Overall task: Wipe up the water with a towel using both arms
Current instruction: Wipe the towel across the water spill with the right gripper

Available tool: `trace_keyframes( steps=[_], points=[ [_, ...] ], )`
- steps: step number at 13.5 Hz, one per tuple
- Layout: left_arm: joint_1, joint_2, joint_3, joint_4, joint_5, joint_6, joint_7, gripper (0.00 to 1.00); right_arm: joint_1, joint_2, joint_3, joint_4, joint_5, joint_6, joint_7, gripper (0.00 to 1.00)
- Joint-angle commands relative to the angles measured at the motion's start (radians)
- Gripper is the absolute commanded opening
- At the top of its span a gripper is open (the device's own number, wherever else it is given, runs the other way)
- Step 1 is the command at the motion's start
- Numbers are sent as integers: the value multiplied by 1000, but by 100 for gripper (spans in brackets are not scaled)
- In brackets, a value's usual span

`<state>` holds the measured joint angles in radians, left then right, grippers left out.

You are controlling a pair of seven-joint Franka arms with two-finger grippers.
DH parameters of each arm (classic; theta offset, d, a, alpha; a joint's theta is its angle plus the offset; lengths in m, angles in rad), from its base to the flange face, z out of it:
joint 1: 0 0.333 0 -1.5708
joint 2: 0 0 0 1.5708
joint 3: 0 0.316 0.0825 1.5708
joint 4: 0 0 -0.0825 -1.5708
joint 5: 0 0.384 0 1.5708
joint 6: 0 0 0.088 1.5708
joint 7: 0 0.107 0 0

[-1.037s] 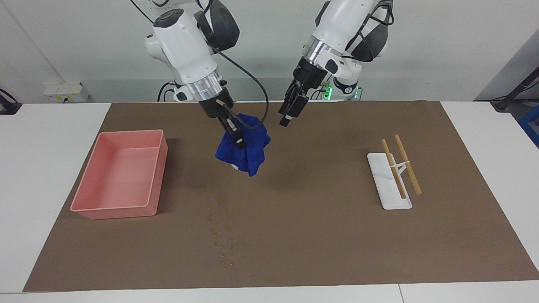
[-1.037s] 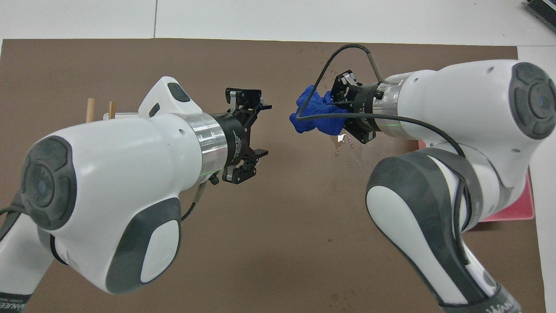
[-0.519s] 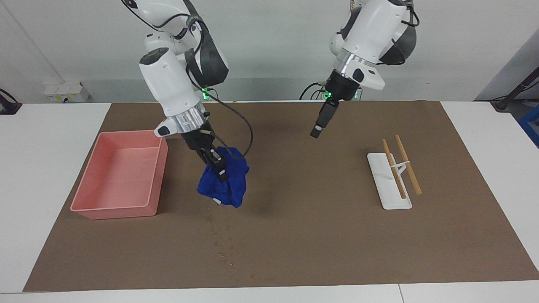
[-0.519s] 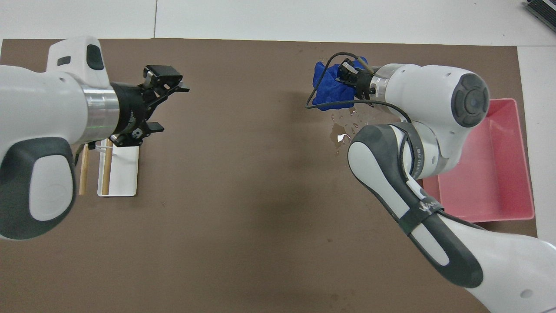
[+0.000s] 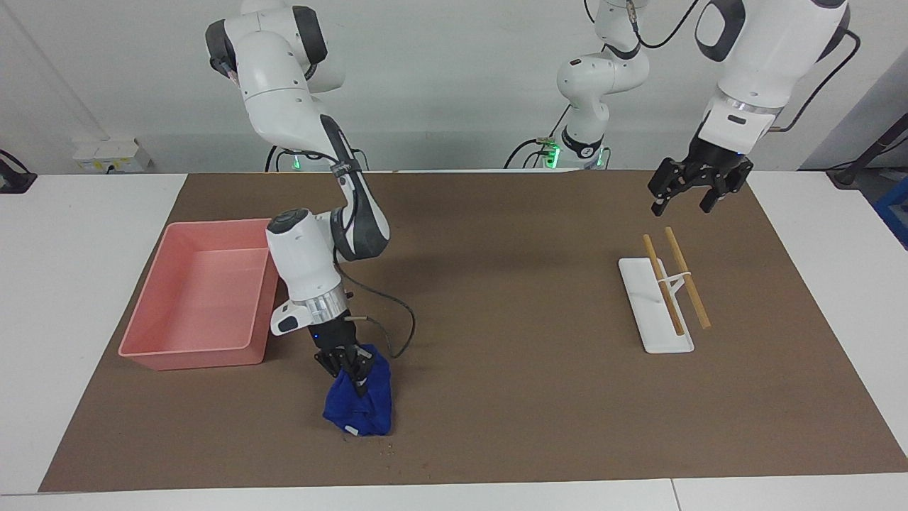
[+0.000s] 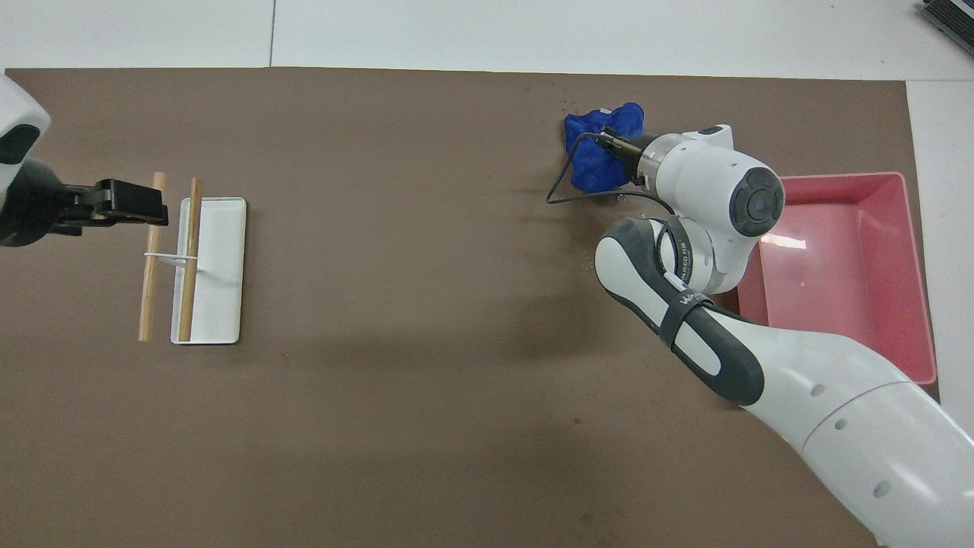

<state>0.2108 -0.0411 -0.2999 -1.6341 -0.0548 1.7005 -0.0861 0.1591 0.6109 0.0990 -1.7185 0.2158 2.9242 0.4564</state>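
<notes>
Brown matting [image 5: 539, 397] is covering most of the white table [image 5: 85, 298], and everything is sitting on it. White and glossy, the right arm [image 5: 301, 262] is reaching out from its base and bending down over the part of the mat farthest from the robots; the left arm [image 5: 752, 64] is hanging high over its own end of the table. Pink plastic, the tray [image 5: 202, 294] is lying at the right arm's end. A white holder [image 5: 652, 312] with two wooden sticks [image 5: 684, 277] laid across it is resting toward the left arm's end — the left gripper [image 5: 691, 202], fingers spread wide and holding nothing, is hovering over the mat just by the sticks' nearer ends. The right gripper [image 5: 351, 372] is clamping the towel [image 5: 362, 408] — a bunched royal-blue cloth pressing on the mat, farther from the robots than the tray. Tiny droplets [image 5: 386, 443] are dotting the mat just beside the towel.
</notes>
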Motion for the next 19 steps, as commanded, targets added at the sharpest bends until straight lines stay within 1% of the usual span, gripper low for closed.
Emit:
trace_keyframes(
  steps=[1, 2, 3, 4, 5, 7, 8, 10, 12, 13, 15, 17, 19],
  points=[
    [-23, 47, 33, 89, 97, -129, 135, 100, -6, -20, 11, -71, -15, 6, -2, 0],
    [-107, 41, 115, 89, 95, -143, 176, 100, -4, -35, 11, -93, -13, -26, 2, 0],
    [-195, 33, 225, 83, 81, -139, 183, 100, -4, -49, 11, -105, -13, -81, 5, 0],
    [-241, 12, 279, 67, 61, -142, 184, 100, -4, -65, 11, -113, -12, -132, 25, 0],
    [-249, 3, 288, 48, 59, -142, 184, 100, -4, -85, 11, -127, -13, -186, 60, 0],
    [-238, -2, 279, 45, 61, -134, 183, 100, -4, -138, 10, -177, -12, -278, 82, 0],
    [-235, -3, 277, 45, 61, -134, 178, 100, -4, -170, 11, -217, -12, -319, 87, 0],
    [-182, -7, 236, 43, 61, -134, 180, 100, -4, -232, 10, -306, -13, -388, 91, 0],
    [-186, -6, 232, 40, 61, -134, 175, 100, -16, -298, 10, -386, -13, -440, 110, 0],
    [-194, -6, 232, 40, 61, -136, 177, 100, -41, -328, 11, -418, -13, -470, 104, 0],
    [-191, -17, 234, 19, 61, -145, 177, 100, -44, -377, 11, -473, -13, -551, 94, 0],
    [-183, -17, 234, 19, 61, -143, 177, 100, -46, -433, 11, -501, -13, -615, 93, 0],
    [-180, -17, 234, 19, 61, -147, 177, 100, -59, -509, 10, -487, -13, -744, 91, 0]
  ],
)
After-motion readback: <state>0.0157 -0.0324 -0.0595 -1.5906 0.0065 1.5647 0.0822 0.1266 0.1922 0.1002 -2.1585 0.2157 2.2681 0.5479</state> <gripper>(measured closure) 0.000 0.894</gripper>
